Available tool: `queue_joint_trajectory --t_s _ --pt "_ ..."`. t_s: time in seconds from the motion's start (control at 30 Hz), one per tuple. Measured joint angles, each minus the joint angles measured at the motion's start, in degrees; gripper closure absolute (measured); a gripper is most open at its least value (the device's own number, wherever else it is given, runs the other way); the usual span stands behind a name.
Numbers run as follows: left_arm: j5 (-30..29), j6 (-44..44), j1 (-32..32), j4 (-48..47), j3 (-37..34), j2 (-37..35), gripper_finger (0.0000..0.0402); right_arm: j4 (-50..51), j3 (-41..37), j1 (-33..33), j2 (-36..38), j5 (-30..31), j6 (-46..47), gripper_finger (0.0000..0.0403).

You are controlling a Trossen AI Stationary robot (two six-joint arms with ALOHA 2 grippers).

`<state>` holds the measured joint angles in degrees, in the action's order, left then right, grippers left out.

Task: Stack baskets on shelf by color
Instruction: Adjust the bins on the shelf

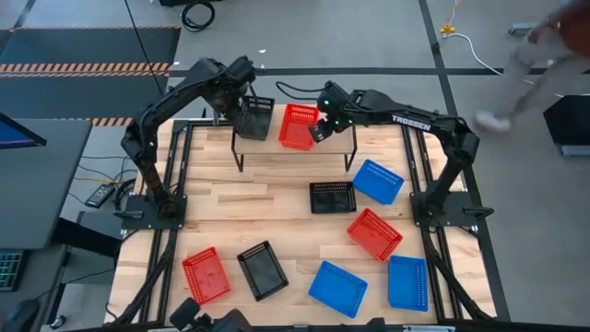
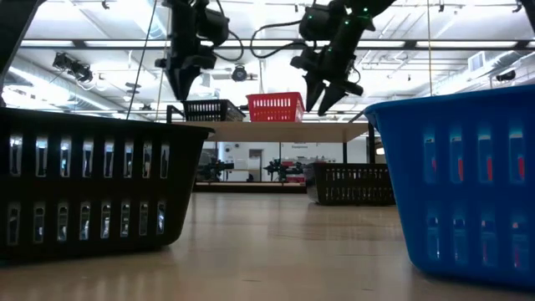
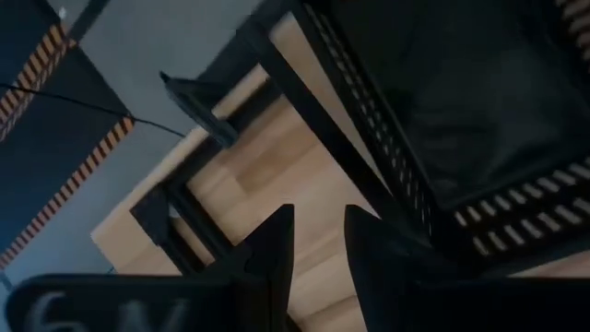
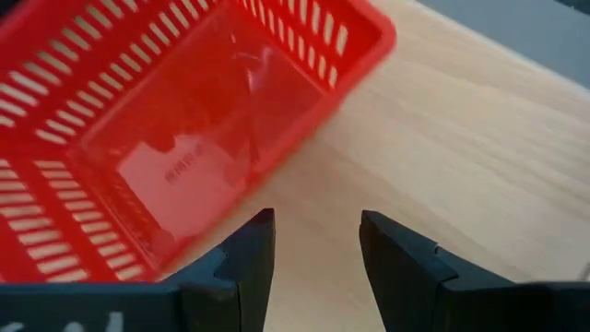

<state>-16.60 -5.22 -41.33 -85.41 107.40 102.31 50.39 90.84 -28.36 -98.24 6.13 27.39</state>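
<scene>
— What sits on the shelf (image 2: 276, 130)?
— A black basket (image 2: 206, 110) and a red basket (image 2: 275, 107), side by side.
— The pincers?
— Left pincer (image 2: 185, 82) and right pincer (image 2: 324, 94) hang above, empty, fingers parted.

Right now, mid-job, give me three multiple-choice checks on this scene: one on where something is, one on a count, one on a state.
1. Where does the red basket nearest the right gripper sit?
A. on the shelf
B. on the floor
C. inside a blue basket

2. How many baskets lie on the tabletop, off the shelf?
A. four
B. seven
C. nine

3. What state are the right gripper's fingers in?
A. shut on the red basket
B. shut on a blue basket
C. open, holding nothing

Answers:
1. A: the low view shows it on the shelf top beside a black basket.
2. B: the high view shows two red, two black and three blue there.
3. C: the right wrist view shows bare wood between the fingers.
</scene>
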Motion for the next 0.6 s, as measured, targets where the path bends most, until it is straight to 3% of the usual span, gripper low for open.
queue_joint_trajectory --t_s 0.6 --pt "4.06 -4.62 4.98 2.0 -0.93 -0.07 0.0296 -3.52 1.13 -4.33 0.09 -2.07 -2.82 0.0238"
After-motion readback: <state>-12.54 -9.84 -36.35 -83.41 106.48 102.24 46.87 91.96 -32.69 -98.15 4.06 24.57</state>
